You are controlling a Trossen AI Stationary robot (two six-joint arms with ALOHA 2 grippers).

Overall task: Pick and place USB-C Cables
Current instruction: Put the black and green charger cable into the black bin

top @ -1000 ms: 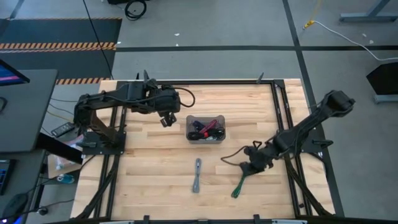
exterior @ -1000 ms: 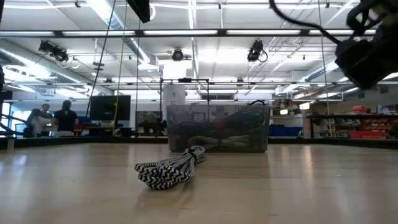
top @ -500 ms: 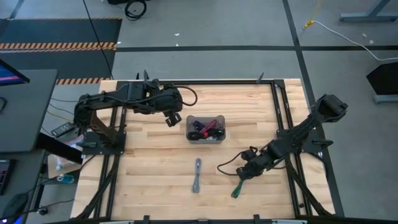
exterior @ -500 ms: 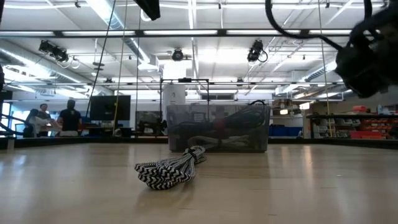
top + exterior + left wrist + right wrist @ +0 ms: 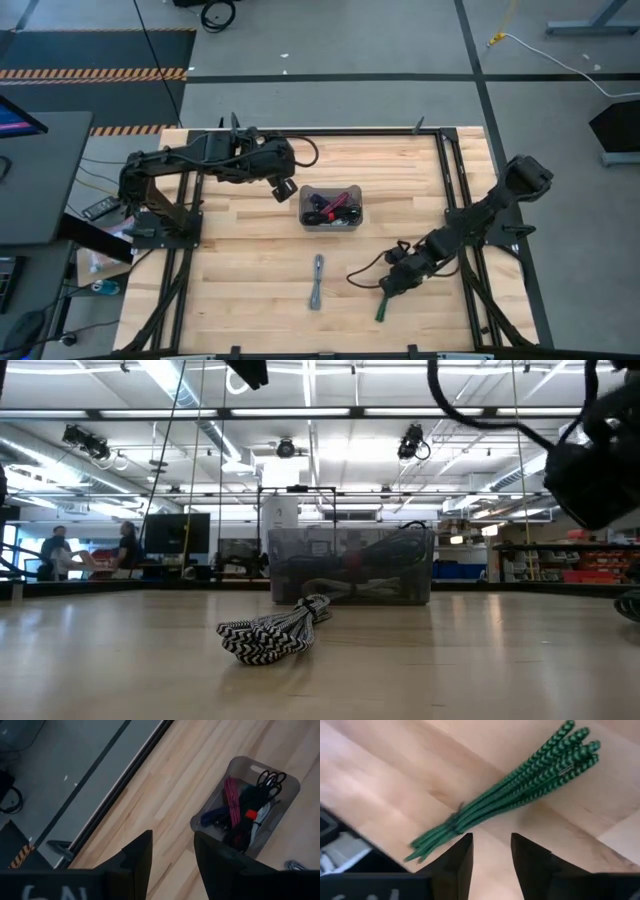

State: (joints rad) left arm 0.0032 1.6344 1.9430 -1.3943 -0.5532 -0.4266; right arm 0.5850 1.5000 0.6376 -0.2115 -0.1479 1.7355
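A green braided USB-C cable bundle (image 5: pixel 510 787) lies flat on the wooden table near its near right part (image 5: pixel 382 306). My right gripper (image 5: pixel 490 842) hangs just above it, open, slanting down, its fingertips beside the bundle's tied end and not touching it. A grey-and-white cable bundle (image 5: pixel 318 282) lies at the table's near middle (image 5: pixel 275 632). Several more cables, black, maroon and purple, lie in the translucent bin (image 5: pixel 331 208). My left gripper (image 5: pixel 281 190) hangs open above the table, left of the bin (image 5: pixel 246 807).
A black frame (image 5: pixel 452 190) runs along the table's far and right sides. Bare wood (image 5: pixel 240 270) stretches left of the grey-and-white bundle. A loose black lead (image 5: pixel 362 270) curls from my right arm over the table. People (image 5: pixel 90 550) stand far behind the table.
My right gripper has come down and toward the table's near edge, over the green cable. My left gripper has tipped and swung a little toward the bin while staying high. The green cable has shifted a little; the other cables and the bin have not moved.
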